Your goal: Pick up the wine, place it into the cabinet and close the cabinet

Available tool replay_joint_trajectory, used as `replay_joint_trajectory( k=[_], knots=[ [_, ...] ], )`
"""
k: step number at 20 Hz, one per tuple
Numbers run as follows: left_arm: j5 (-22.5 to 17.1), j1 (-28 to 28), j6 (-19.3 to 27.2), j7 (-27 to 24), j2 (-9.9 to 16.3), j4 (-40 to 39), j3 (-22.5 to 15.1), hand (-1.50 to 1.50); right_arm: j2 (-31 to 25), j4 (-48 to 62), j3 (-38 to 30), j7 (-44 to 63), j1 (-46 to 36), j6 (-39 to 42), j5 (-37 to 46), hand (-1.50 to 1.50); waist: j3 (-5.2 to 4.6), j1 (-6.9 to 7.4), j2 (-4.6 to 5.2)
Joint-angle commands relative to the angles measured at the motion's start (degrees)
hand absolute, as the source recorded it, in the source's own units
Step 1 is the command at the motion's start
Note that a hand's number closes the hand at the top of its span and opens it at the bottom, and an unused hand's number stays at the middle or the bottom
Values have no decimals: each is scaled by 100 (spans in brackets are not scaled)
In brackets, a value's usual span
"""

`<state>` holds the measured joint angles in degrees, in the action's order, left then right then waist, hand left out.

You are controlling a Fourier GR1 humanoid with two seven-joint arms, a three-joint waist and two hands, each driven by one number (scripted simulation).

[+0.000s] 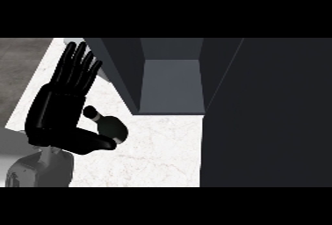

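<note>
The wine bottle (109,125) is dark with a pale band at its neck. It stands upright on the white marble counter (156,158), left of centre, neck pointing up-left in the view. My left hand (58,110) stands just left of it, fingers straight and pointing away from me, thumb stretched out at the bottle's near side. The fingers do not curl round the bottle. The dark cabinet (172,83) is open at the top centre and shows a bare grey inner floor. Its dark door (266,114) fills the right side of the view. My right hand does not show.
The counter's left edge runs diagonally behind my left hand, with grey floor (19,66) beyond it. The cabinet's left wall (120,70) stands close to my fingertips. My grey left forearm (39,169) enters at the lower left.
</note>
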<state>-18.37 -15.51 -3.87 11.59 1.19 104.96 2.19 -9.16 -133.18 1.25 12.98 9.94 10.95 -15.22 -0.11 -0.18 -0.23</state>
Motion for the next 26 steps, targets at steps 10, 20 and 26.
replay_joint_trajectory(
  k=[10,20,26],
  knots=[
    [21,154,114,-190,-14,-72,-324,-150,234,-201,-53,427,-101,86,-9,-150,11,2,21],
    [97,255,435,185,82,305,-416,-150,278,-164,-130,737,-485,75,-40,-150,11,12,21],
    [358,242,661,354,97,361,-395,-150,249,-229,-352,783,-491,218,-175,-150,12,7,20]
  ],
)
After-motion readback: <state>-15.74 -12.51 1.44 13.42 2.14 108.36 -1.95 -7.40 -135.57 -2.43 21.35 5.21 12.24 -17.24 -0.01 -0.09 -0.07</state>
